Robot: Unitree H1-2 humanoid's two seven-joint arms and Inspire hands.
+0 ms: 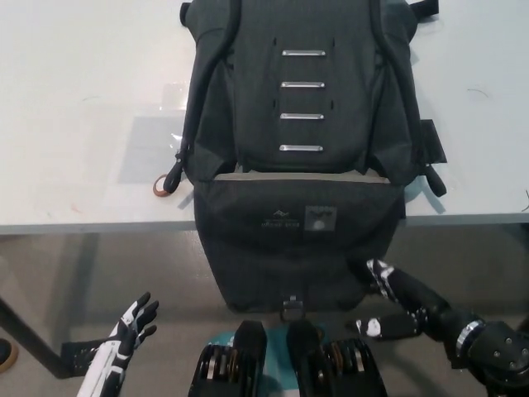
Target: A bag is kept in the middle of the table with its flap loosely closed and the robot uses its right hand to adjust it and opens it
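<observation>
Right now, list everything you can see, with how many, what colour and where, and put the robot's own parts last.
backpack: one, dark grey, middle of the table, reaching nearly to the near edge
flap: one, dark grey, open, hanging over the table's near edge
metal rungs: four, silver, down the backpack's front
ring: one, orange, at the backpack's left corner
table: one, white
left robot hand: white, lower left, open, resting
right robot hand: black, lower right, below the flap

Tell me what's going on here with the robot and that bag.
A dark backpack lies on the white table with its flap open and hanging over the near edge. The black right hand is low beside the flap's lower right corner, holding nothing, fingers spread. The white left hand rests open at the lower left, below the table.
</observation>
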